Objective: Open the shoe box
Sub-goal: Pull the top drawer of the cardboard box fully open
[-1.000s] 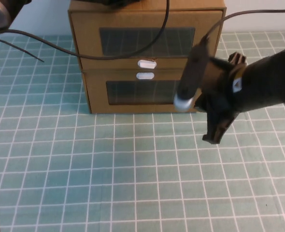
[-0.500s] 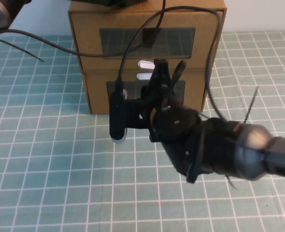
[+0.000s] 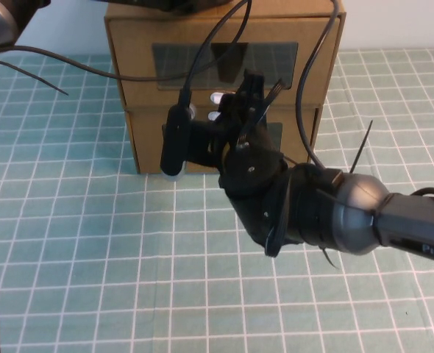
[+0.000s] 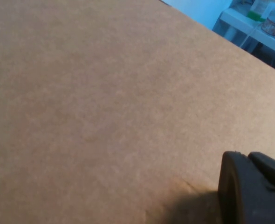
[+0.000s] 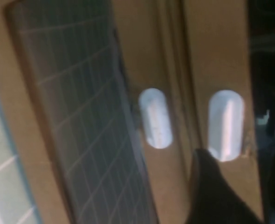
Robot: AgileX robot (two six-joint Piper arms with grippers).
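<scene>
The brown cardboard shoe box (image 3: 140, 73) stands at the back of the table, with two stacked drawers, each with a dark window. Two white oval handles (image 3: 215, 97) (image 3: 212, 115) sit at its middle. My right gripper (image 3: 262, 82) hovers just in front of them, open and holding nothing. In the right wrist view both handles (image 5: 155, 117) (image 5: 225, 123) are close, and the right gripper (image 5: 237, 161) has one dark fingertip (image 5: 207, 177) just short of one handle. My left gripper (image 4: 254, 186) rests over the box's flat top (image 4: 105, 102).
The table is covered by a green mat (image 3: 92, 257) with a white grid. Black cables (image 3: 92, 70) hang across the box front and to the left. The right arm's thick body (image 3: 327, 213) fills the space in front of the box.
My right arm has swung in from the right side to the front middle of the box. Its gripper now points at the handles with its fingers apart.
</scene>
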